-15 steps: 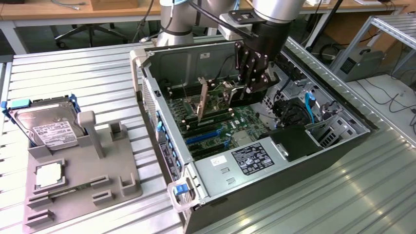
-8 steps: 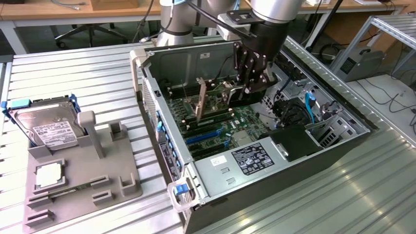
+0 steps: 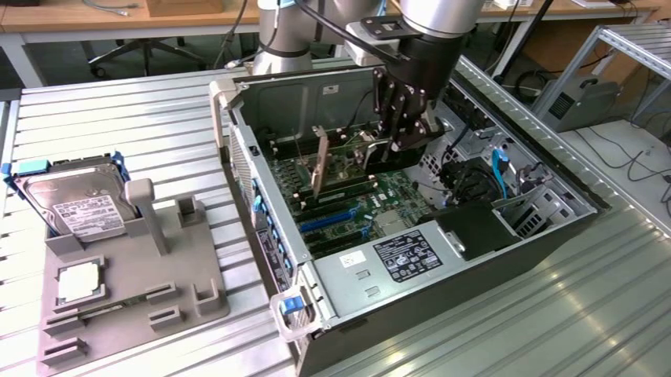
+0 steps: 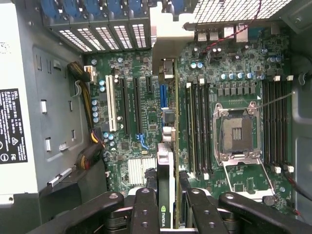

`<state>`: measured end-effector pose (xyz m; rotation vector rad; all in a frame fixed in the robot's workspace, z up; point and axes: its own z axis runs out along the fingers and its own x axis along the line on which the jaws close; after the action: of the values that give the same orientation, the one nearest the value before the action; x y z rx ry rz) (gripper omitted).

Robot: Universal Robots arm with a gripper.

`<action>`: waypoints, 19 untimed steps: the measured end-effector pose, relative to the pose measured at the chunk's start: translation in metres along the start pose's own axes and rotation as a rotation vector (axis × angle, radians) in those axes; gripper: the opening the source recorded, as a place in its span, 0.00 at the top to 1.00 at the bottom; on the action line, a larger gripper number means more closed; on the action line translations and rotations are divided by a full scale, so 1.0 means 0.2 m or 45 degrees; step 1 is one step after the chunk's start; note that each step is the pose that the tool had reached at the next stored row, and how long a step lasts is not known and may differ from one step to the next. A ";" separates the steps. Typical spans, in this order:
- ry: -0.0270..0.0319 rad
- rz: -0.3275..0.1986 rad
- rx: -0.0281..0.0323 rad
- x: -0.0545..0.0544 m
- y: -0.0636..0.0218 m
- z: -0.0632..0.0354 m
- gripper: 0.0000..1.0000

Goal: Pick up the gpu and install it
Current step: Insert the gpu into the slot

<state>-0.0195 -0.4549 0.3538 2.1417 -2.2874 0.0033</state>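
Wrist view looks down into the open computer case (image 3: 262, 263), where the hand (image 3: 404, 140) is clenched on the gpu (image 4: 165, 175). One of the fingers (image 4: 145, 209) presses each flat face, and the card stands on edge between them with its green logo facing the camera. The gpu hangs over the motherboard (image 4: 146, 122), roughly in line with the short blue slot (image 4: 163, 96). The memory slots (image 4: 197, 126) and the bare processor socket (image 4: 237, 129) lie just beside that line. Whether the card's lower edge has met any slot cannot be told.

In the exterior view the arm reaches straight down into the case, away from the wall that carries the slot covers (image 4: 97, 34). The hard drive (image 3: 78, 200) sits in its gray fixture (image 3: 137, 290), well apart on the counter (image 3: 126, 126).

The step in hand looks to be seating the card. Done well, it probably calls for:
- keeping the card upright and parallel to the slot
- having the bracket end meet the rear opening squarely
- pressing straight down, not at an angle

A tilt could jam the connector or scrape nearby capacitors. The grip seems central enough to push evenly.
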 end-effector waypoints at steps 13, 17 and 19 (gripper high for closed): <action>0.0000 0.000 0.0000 0.00 0.007 0.039 0.73; -0.0002 0.000 0.0001 0.00 0.013 0.039 0.73; -0.0002 0.000 0.0000 0.00 0.021 0.040 0.73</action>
<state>-0.0238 -0.4548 0.3459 2.1416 -2.2876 0.0032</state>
